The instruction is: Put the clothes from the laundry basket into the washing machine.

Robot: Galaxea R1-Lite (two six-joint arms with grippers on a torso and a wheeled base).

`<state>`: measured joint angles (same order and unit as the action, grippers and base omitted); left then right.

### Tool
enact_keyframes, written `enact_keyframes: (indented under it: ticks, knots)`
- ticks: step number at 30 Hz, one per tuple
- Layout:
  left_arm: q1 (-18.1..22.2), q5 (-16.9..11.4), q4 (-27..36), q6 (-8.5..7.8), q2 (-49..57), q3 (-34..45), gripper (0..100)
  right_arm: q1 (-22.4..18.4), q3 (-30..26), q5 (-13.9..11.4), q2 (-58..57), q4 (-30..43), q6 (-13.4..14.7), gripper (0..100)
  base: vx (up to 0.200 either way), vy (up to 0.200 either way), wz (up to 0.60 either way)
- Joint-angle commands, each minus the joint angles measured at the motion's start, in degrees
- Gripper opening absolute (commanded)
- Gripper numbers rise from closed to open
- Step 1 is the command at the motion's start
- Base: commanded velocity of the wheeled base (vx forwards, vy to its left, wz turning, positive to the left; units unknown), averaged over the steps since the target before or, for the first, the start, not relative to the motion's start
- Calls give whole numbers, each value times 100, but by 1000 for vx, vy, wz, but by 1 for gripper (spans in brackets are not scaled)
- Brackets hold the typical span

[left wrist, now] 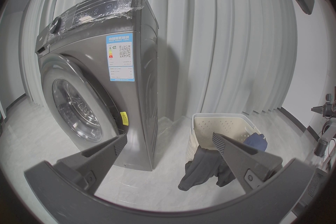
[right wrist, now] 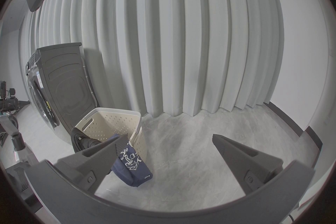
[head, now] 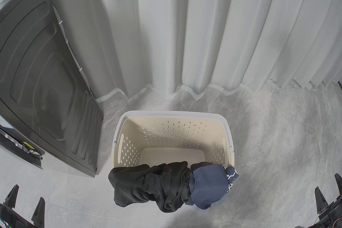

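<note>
1. Since both garments are draped cloth, I judge them light, limp and not fragile. They should sag and trail when lifted, and a loose end could snag on the rim of the laundry basket (head: 172,115).
2. Best hold, by my estimate, is a pinch on the bunched, twisted middle of the black garment (head: 149,182), where the folds stack thick, not on a loose edge.
3. For the blue garment (head: 208,184), grip the rounded bulk at the rim; the thin hanging corner may slip.
4. Looks: the black piece is matte, rumpled and rope-twisted. The blue piece is navy with a white print on its hanging end.
5. Position: both hang over the basket's near rim, touching each other, with the black one toward the washing machine (head: 42,89), which stands just beside the basket on the robot's left.
6. Both the left gripper (head: 26,200) and right gripper (head: 328,189) have fingers spread apart and hold nothing. They sit low on either side, well apart from the clothes.
</note>
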<state>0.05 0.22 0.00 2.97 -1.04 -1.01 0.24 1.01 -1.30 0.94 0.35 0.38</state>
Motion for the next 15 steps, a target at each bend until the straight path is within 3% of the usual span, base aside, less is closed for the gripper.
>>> enact_keyframes:
  ticks: [1,8,13,15]
  knots:
    - [4,4,0,1,95,92,100,2,-101,-1,-68,0,-3,100,0,0,0]
    - [4,4,0,1,95,101,100,2,-101,-1,-68,0,-3,100,0,0,0]
    - [4,4,0,1,95,92,100,2,-101,-1,-68,0,-3,100,200,0,0]
    - [4,4,0,1,95,101,100,2,-101,-1,-68,0,-3,100,0,0,0]
